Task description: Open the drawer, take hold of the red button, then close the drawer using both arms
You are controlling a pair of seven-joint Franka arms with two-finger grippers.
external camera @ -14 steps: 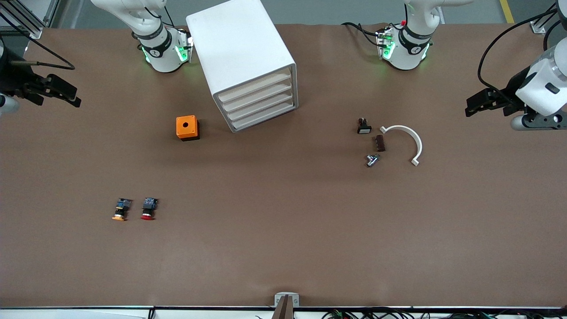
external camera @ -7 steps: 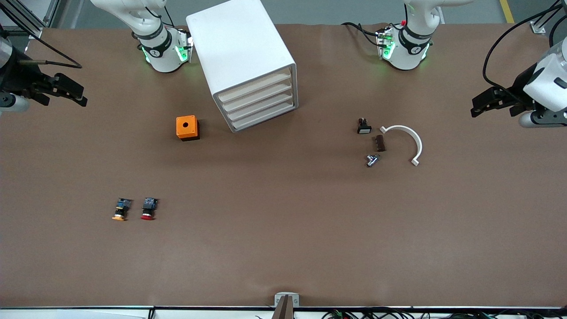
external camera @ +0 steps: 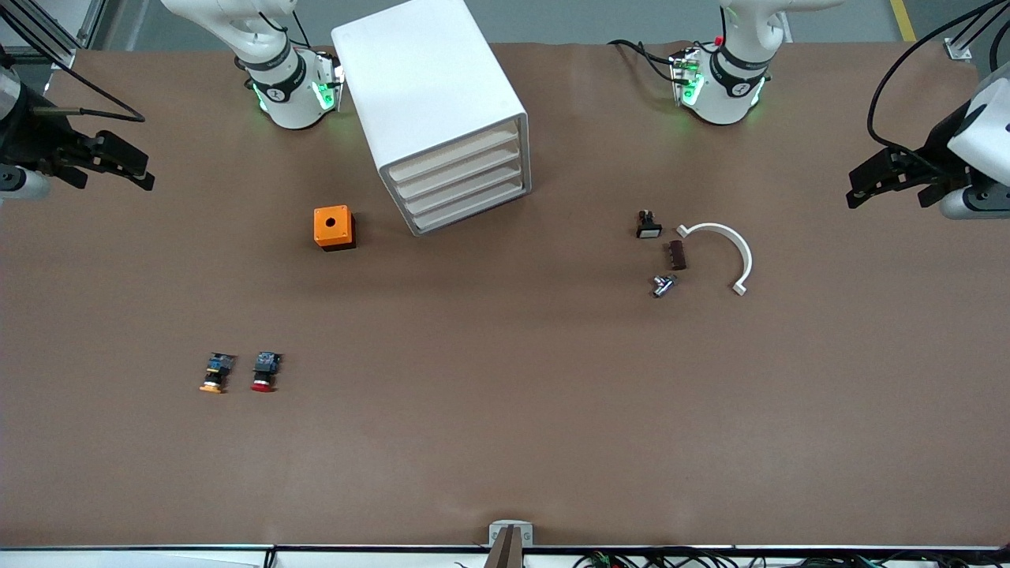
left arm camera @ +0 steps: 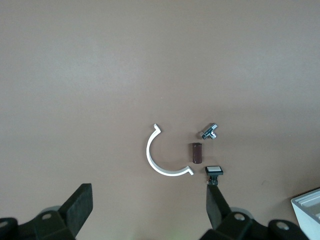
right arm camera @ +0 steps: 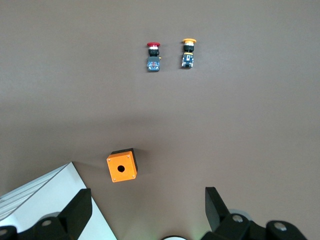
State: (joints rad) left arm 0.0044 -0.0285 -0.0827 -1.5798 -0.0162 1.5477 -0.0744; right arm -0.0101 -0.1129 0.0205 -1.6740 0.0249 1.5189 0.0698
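The button (external camera: 263,373) with the red cap lies on the brown bench (external camera: 505,410), close to the front camera and toward the right arm's end, just beside a button with an orange cap (external camera: 215,373). The white drawer box (external camera: 438,118) sits up near the arm bases, and all its drawers look shut. An orange box (external camera: 334,227) sits beside it. The right tool (external camera: 118,162) hangs over its own end of the bench, wide open and holding nothing. The left tool (external camera: 884,177) hangs over the other end, wide open and empty too. Nothing seems begun yet, so the first job is likely to open a drawer. To do it well, one tool should come straight at the drawer front, grab its edge and pull slowly and evenly. The other arm may need to steady the box so it does not slide.
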